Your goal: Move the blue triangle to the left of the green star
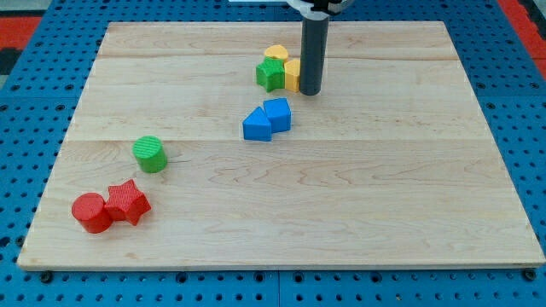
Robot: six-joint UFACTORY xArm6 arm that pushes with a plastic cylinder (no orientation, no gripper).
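The blue triangle (255, 125) lies near the board's middle, touching a blue block (277, 114) on its right. The green star (270, 74) sits above them toward the view's top, touching a yellow block (276, 55) above it and another yellow block (292, 74) on its right. My tip (309, 92) rests on the board just right of that yellow block, up and to the right of the blue pair, apart from the blue triangle.
A green cylinder (150, 153) stands at the left of the middle. A red cylinder (91, 212) and a red star (127, 202) touch each other at the lower left. The wooden board (409, 188) lies on a blue pegboard surface.
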